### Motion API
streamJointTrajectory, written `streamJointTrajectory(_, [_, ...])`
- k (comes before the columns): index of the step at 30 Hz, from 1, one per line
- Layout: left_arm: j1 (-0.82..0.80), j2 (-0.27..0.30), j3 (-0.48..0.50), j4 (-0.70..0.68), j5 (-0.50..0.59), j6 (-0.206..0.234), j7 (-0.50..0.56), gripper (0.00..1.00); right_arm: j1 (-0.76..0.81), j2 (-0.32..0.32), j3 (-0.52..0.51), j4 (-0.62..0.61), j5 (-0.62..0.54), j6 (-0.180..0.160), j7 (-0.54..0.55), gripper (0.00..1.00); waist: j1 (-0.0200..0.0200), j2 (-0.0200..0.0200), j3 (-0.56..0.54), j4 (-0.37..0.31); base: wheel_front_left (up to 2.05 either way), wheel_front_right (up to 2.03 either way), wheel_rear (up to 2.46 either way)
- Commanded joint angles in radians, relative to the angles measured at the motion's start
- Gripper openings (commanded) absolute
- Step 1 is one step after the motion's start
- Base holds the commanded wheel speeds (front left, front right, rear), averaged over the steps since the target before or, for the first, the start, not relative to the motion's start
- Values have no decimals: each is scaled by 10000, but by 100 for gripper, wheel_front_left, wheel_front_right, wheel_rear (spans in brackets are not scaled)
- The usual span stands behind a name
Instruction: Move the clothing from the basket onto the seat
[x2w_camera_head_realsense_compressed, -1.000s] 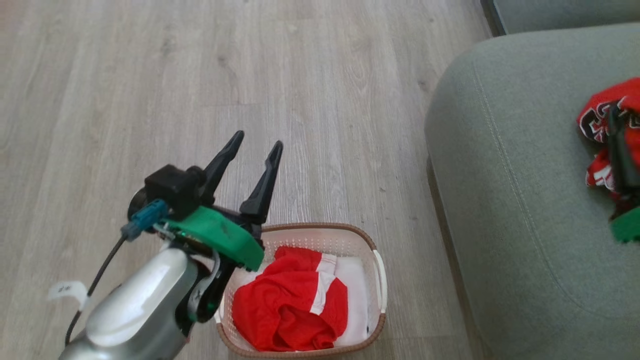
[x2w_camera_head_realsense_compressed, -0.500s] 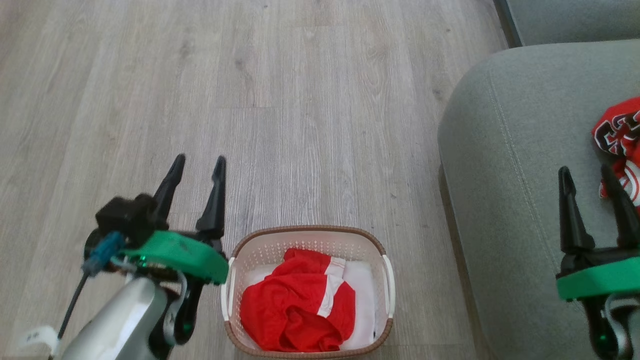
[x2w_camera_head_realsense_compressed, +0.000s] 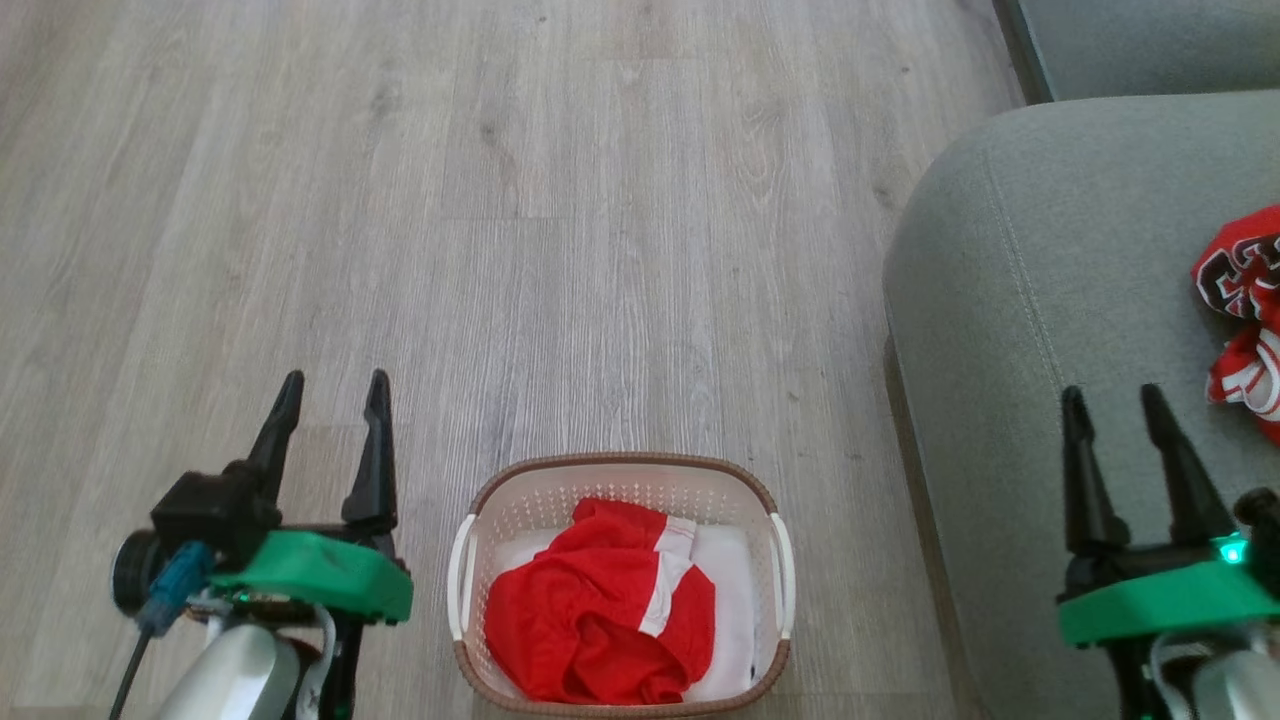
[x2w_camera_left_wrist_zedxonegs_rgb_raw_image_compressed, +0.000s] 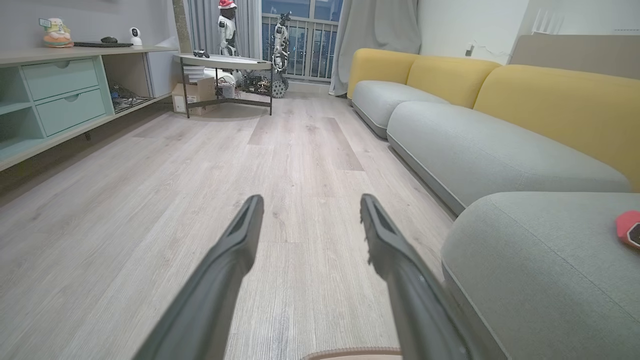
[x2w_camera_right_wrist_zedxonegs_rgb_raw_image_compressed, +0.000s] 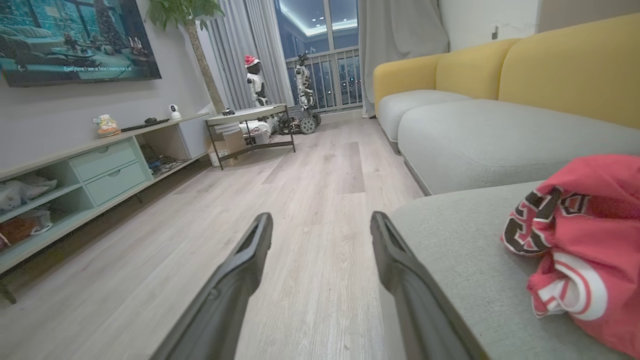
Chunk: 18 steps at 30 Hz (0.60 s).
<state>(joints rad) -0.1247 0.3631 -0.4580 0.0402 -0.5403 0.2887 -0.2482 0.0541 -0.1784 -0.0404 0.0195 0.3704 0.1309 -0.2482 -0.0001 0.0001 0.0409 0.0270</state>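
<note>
Shorts (x2w_camera_head_realsense_compressed: 590, 620) (red, white-banded) lie crumpled inside the basket (x2w_camera_head_realsense_compressed: 620, 462) on the floor (x2w_camera_head_realsense_compressed: 600, 250). Left of the basket hovers the left claw (x2w_camera_head_realsense_compressed: 335, 380), spread and empty; right of it the right claw (x2w_camera_head_realsense_compressed: 1111, 392), equally spread, hangs over the seat (x2w_camera_head_realsense_compressed: 1000, 300), where the jersey (x2w_camera_head_realsense_compressed: 1240, 290) rests beyond.

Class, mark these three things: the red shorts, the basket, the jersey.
shorts (x2w_camera_head_realsense_compressed: 590, 625), head view, middle of the red fabric.
basket (x2w_camera_head_realsense_compressed: 620, 461), head view, far brown rim.
jersey (x2w_camera_right_wrist_zedxonegs_rgb_raw_image_compressed: 602, 222), right wrist view, red mesh beside the lettering.
</note>
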Motion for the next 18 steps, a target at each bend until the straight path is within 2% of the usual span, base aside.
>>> streamJointTrajectory(1, [-299,102,589,-241,155,-90,-134,100,-164,-17,277,-285,-56,-2,-114,100,1,-1,24,2,0,0,0])
streamJointTrajectory(9, [-48,-461,1253,22,768,-698,-135,100,-226,5,378,-287,-141,-2,-132,100,1,-1,100,34,0,0,0])
streamJointTrajectory(18, [47,-908,1725,215,1217,-1165,-135,100,-241,10,339,-381,-188,-2,-134,100,1,-1,129,42,0,0,0])
